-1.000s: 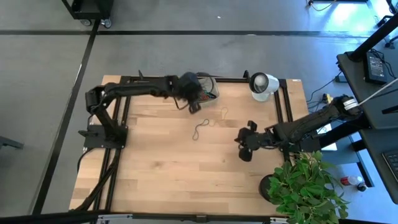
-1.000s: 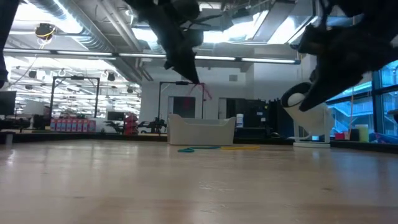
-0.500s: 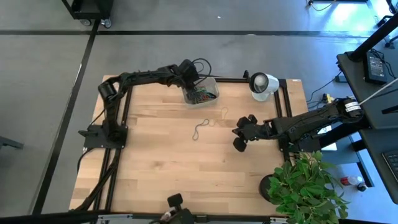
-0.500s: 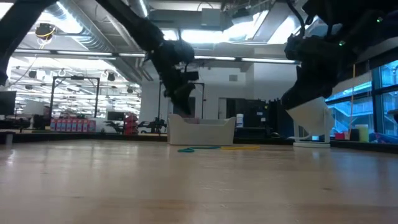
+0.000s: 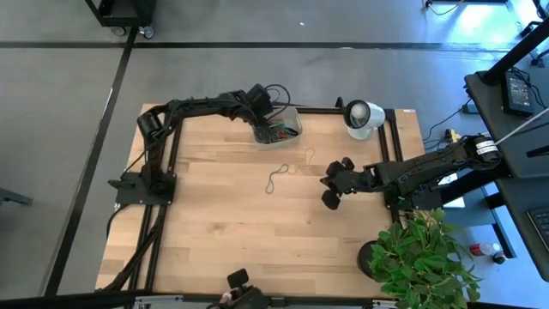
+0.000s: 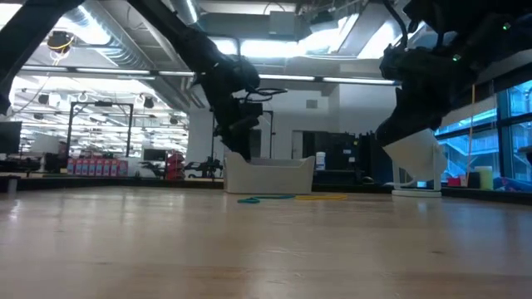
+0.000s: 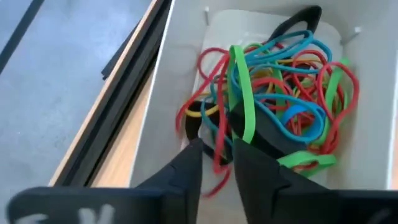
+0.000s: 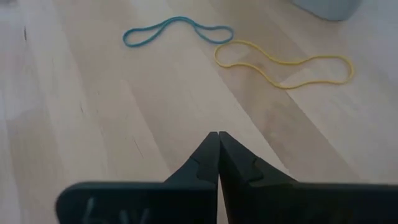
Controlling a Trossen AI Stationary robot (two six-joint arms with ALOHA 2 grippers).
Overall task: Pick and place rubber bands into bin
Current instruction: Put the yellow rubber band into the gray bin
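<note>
Left gripper [image 7: 214, 155] sits just above the bin [image 7: 168, 93], fingers slightly apart, tangled rubber bands [image 7: 273, 106] right below. Right gripper [image 8: 218, 138] is pinched shut, holding nothing, blue band [image 8: 177, 30] and yellow band [image 8: 286, 62] ahead on the tabletop [image 8: 93, 112].

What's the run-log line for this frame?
left gripper: over bin, fingers slightly apart | right gripper: shut, empty, above table | blue band, yellow band: on table
</note>
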